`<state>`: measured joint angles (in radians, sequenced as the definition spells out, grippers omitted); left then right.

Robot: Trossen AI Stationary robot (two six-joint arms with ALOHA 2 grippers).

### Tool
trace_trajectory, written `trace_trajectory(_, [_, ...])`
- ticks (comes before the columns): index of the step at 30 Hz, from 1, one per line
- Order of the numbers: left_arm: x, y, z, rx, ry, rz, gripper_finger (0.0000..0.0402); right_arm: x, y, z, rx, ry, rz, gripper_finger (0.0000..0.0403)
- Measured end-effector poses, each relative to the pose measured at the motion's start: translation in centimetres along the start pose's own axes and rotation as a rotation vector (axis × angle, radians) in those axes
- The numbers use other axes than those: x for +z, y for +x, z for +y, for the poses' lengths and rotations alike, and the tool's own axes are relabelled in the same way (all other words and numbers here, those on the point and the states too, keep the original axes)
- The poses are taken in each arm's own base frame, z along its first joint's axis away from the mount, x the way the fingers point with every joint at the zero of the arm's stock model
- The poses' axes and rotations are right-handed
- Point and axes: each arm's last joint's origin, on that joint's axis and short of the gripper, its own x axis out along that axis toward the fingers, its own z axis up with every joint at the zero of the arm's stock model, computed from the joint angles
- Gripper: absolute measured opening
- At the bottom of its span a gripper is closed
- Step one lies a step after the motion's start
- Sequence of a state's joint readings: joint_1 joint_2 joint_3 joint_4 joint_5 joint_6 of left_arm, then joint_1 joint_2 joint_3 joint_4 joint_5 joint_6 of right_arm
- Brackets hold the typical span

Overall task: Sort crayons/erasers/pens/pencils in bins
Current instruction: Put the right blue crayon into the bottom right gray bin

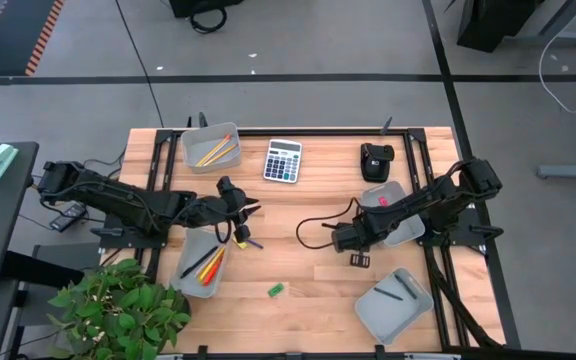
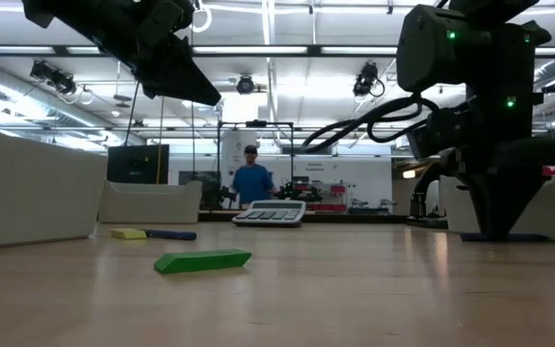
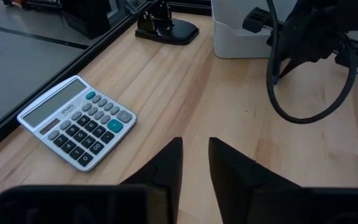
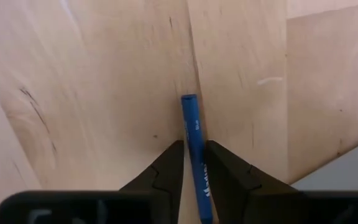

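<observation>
Blue pen [image 4: 194, 158] between right fingers [image 4: 166, 168]

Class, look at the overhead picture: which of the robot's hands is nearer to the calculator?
The left. The left hand is just below and left of the calculator, which shows in its wrist view. The right hand sits farther off, below and right, closing on a blue pen.

Both arms are matte black, built of chunky jointed segments. The left arm [image 1: 118, 200] trails thin black cables along its links. The right arm [image 1: 438, 200] carries a thick black cable looping off its wrist, and small green indicator lights glow on its housing. The fingers [image 3: 166, 171] are dark, smooth, tapering wedges.
</observation>
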<state>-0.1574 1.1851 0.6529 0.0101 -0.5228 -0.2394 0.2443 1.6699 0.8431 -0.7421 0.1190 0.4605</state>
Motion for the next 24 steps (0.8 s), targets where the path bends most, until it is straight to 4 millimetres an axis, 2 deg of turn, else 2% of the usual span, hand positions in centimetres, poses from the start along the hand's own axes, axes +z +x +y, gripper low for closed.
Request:
trace_trajectory(7, [0.0, 0.0, 0.0, 0.000, 0.003, 0.000, 0.0081, -0.2, -0.3, 0.2, 0.010, -0.029, -0.015, 0.0045])
trace_trajectory(17, [0.0, 0.0, 0.0, -0.001, 0.041, -0.001, 0.0082, -0.6, -1.1, 1.6, 0.044, -0.037, -0.047, 0.0041])
trace_trajectory(24, [0.0, 0.0, 0.0, -0.001, 0.041, -0.001, 0.0081, 0.9, -4.3, 3.7, 0.089, -0.071, -0.131, 0.0041])
